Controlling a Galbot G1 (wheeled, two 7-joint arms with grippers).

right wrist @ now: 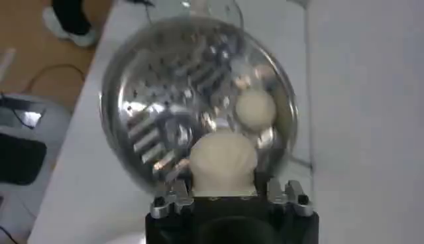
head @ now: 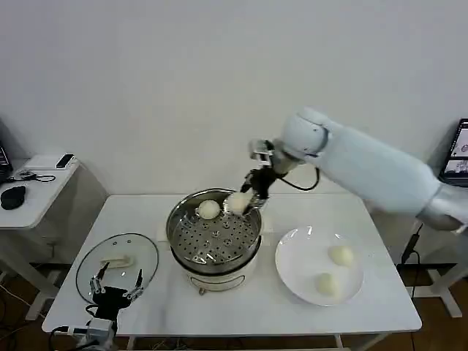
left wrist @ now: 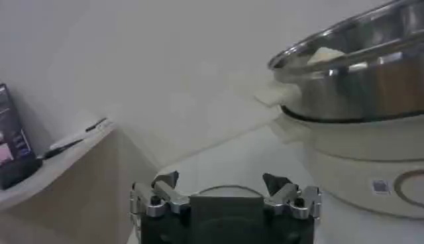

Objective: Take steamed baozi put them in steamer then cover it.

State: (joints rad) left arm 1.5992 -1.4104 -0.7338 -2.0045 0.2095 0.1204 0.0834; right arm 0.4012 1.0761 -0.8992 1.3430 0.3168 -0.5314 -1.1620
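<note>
Low at lower left of the head view, left gripper (head: 115,283) parked with fingers spread wide, over the near edge of the cover (head: 117,264) lying on the table (head: 380,307). Centre: steamer (head: 213,238), one baozi (head: 208,209) on its tray. Above the far rim, right gripper (head: 248,199) clamped on a second baozi (head: 237,202). Lower right: plate (head: 292,274) with two more.

A white work table (head: 351,311) is standing against a plain white wall (head: 183,73). A white plate (head: 292,274) is sitting on the table's right half. A smaller side table (head: 33,197) is standing at the far left, carrying a dark mouse (head: 12,196) and a white box (head: 47,161). Cables (head: 11,300) are trailing on the floor beneath.
</note>
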